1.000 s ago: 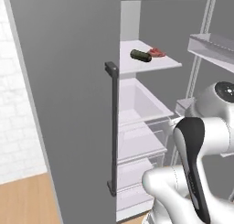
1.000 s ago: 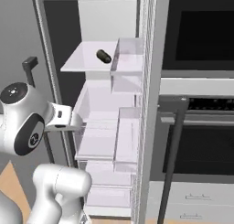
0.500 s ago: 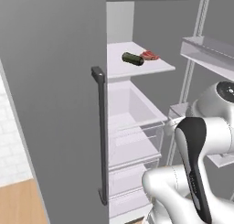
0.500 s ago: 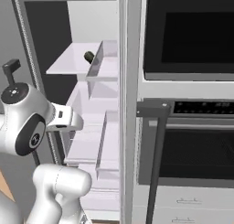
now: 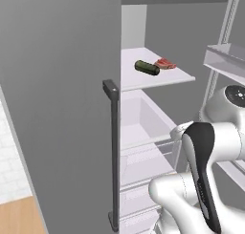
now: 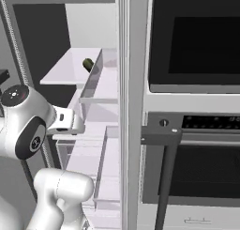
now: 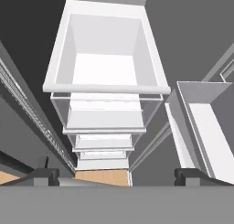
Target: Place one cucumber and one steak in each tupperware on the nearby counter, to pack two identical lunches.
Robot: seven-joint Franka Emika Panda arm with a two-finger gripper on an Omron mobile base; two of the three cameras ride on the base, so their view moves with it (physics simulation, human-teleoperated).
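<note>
Cucumber (image 5: 147, 68), dark green, lying on the upper fridge shelf (image 5: 179, 78) just beside the steak (image 5: 165, 63), long axis slanting across the shelf. Gripper (image 7: 117, 175) spread wide, empty, pointed down over the white drawer (image 7: 105, 88); both items judged well above the fingertips.

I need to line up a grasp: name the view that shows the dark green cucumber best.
The left base view: the dark green cucumber lies whole on the fridge shelf, beside the steak. The right base view shows one end of it behind a door bin.

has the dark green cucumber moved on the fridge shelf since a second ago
No. The cucumber lies beside the steak on the same shelf, as before; the whole picture shifted, so the base moved.
</note>
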